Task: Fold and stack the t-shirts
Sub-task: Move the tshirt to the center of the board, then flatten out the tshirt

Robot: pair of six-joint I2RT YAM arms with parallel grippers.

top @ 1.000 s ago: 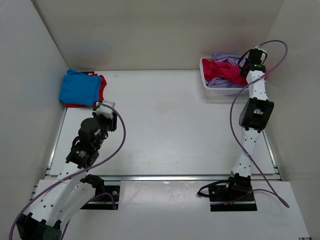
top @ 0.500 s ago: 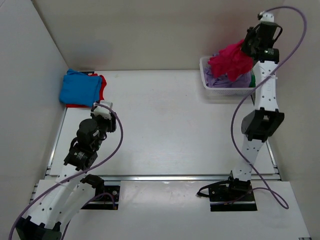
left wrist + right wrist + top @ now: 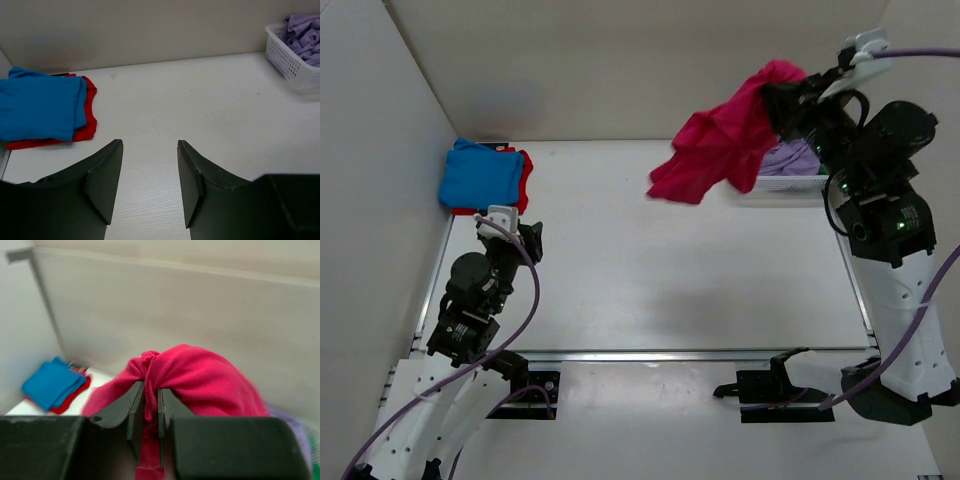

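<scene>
right pincer (image 3: pixel 782 98): we find it raised high over the far right of the desk (image 3: pixel 670 260). Its jaws are shut tight on a bunched fold of the crimson-pink t-shirt (image 3: pixel 720 145). In the right wrist view only a thin strip of cloth shows between the fingers (image 3: pixel 131 402).
crimson-pink t-shirt: it is pinched at its upper right end. The rest hangs crumpled, down and to the left of the right pincer. We see no part of it resting on the desk.
left pincer (image 3: pixel 149 145): we find it well above the left side of the desk, about midway back. Its jaws stand well apart with nothing between them, and bare desk shows through the gap.
blue t-shirt (image 3: pixel 480 175): it lies folded in the far left corner of the desk, on top of the red t-shirt (image 3: pixel 523 175). It is ahead and to the left of the left pincer, and apart from it.
red t-shirt: it lies under the blue one, with its edge showing along the right and near sides.
lavender t-shirt (image 3: pixel 788 160): it lies crumpled inside the basket (image 3: pixel 290 60).
basket: it is white and latticed and stands in the far right corner of the desk. In the top view it sits below the right pincer, and the hanging cloth covers its left end.
</scene>
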